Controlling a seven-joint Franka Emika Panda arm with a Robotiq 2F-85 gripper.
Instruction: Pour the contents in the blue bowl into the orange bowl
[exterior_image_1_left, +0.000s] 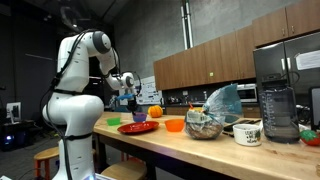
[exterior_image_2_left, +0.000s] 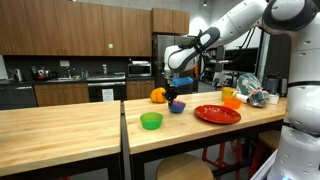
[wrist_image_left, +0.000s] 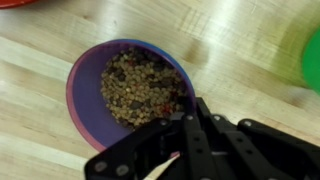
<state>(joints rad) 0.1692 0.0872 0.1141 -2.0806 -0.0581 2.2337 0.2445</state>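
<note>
The blue bowl (wrist_image_left: 85, 95) sits on the wooden counter, filled with brownish grains (wrist_image_left: 140, 85). In the wrist view my gripper (wrist_image_left: 200, 106) comes in from below, with its fingers close together and pinching the bowl's right rim. In both exterior views the gripper (exterior_image_1_left: 132, 101) (exterior_image_2_left: 178, 93) is directly over the blue bowl (exterior_image_1_left: 139, 116) (exterior_image_2_left: 177, 106). The orange bowl (exterior_image_1_left: 174, 125) (exterior_image_2_left: 232, 102) stands apart on the counter, beyond the red plate.
A red plate (exterior_image_1_left: 137, 127) (exterior_image_2_left: 217, 114), a lime-green bowl (exterior_image_1_left: 112, 121) (exterior_image_2_left: 151, 121) (wrist_image_left: 312, 60) and an orange fruit (exterior_image_1_left: 154, 111) (exterior_image_2_left: 158, 95) stand around the blue bowl. A plastic bag (exterior_image_1_left: 208, 118), a mug (exterior_image_1_left: 247, 132) and a large water bottle are further along.
</note>
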